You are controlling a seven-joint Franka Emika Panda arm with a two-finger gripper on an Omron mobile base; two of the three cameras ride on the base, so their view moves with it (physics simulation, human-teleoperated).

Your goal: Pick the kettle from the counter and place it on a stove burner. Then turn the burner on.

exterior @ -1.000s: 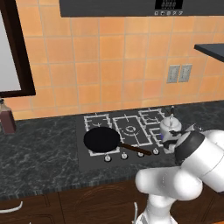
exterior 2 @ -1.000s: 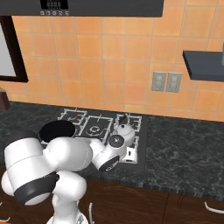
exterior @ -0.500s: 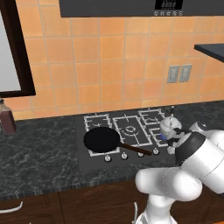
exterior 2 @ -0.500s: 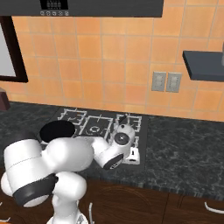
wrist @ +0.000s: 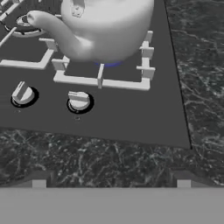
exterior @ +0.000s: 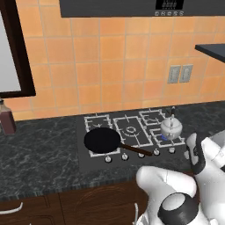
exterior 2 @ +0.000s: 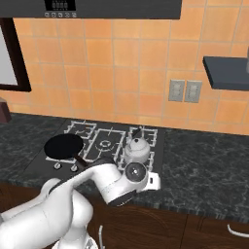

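Note:
The silvery-white kettle (exterior: 171, 127) (exterior 2: 137, 147) stands upright on the stove burner (wrist: 100, 79) at the cooktop's front-right corner, spout pointing left in the hand view. A blue glow (wrist: 109, 64) shows under the kettle (wrist: 107, 26). My gripper (wrist: 111, 183) hovers over the dark marbled counter (wrist: 109, 153) in front of the stove, open, its tips wide apart with nothing between them. The rightmost knob (wrist: 79, 101) lies just ahead of it. In the base views the hand (exterior: 194, 152) (exterior 2: 153, 180) sits at the counter's front edge, below the kettle.
A black frying pan (exterior: 102, 140) rests on the front-left burner, its handle reaching right toward the knob row (exterior: 124, 157). The larger central burner (exterior: 130, 130) is bare. A brown bottle (exterior: 6, 121) stands far left. A dark shelf (exterior 2: 226, 73) juts out at the right.
The hand has drawn back from the kettle and knobs toward the counter's front edge. The kettle has stayed on the burner.

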